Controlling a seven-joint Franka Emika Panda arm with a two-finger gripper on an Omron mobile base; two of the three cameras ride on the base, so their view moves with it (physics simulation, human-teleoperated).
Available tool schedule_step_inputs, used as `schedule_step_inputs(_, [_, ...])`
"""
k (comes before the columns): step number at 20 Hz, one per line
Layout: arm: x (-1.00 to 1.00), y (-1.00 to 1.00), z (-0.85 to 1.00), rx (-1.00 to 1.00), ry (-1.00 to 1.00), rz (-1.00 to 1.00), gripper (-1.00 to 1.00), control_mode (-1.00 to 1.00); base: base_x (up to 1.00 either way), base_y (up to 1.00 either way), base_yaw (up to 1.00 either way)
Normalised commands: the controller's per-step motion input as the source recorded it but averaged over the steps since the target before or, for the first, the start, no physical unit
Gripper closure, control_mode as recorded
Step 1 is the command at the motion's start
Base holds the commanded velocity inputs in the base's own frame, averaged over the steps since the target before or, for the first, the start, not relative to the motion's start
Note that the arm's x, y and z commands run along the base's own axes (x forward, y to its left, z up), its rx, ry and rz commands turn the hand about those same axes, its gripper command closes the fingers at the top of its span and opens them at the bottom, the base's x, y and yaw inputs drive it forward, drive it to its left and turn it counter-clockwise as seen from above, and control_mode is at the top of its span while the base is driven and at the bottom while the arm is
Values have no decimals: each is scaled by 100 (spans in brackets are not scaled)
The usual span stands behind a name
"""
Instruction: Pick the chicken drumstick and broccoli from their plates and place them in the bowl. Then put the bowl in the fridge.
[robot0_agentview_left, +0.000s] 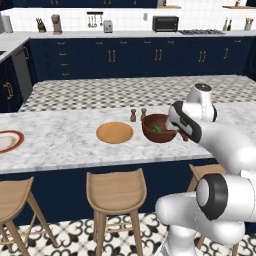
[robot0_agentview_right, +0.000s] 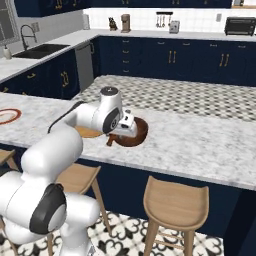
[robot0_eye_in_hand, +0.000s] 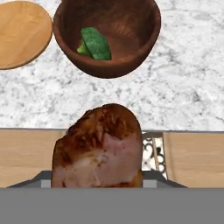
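Chicken drumstick (robot0_eye_in_hand: 98, 146) gripped in tool (robot0_eye_in_hand: 97, 186), jaws part-open around it; broccoli (robot0_eye_in_hand: 96, 43) seen in bowl (robot0_eye_in_hand: 131, 61).

Two small brown shakers (robot0_agentview_left: 138, 115) stand side by side on the marble counter (robot0_agentview_left: 60, 142), just beyond the hand and a little to its left. Wooden stools (robot0_agentview_left: 116, 192) line the counter's near edge, below the hand. Well beyond the hand, past the patterned floor, a toaster oven (robot0_agentview_left: 165, 23), a knife block (robot0_agentview_left: 40, 25) and hanging utensils (robot0_agentview_left: 94, 20) sit along the far wall. A sink with faucet (robot0_agentview_right: 30, 42) lies far off to the hand's left.
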Motion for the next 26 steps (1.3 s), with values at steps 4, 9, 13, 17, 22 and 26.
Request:
schedule_step_inputs(4, [25,-1,0,0,0,1,100,-100,75,-9,6])
schedule_step_inputs(9, [100,-22,0,6,13,0,100,-100,0,0,0])
schedule_step_inputs(13, [100,-27,-21,5,4,0,100,-100,0,0,0])
schedule_step_inputs(17, [100,-2,-39,0,0,0,100,-100,0,0,0])
schedule_step_inputs(22, [93,0,-44,0,1,-1,100,-100,0,0,0])
schedule_step_inputs(26, [45,0,-61,0,0,-1,100,-100,0,0,0])
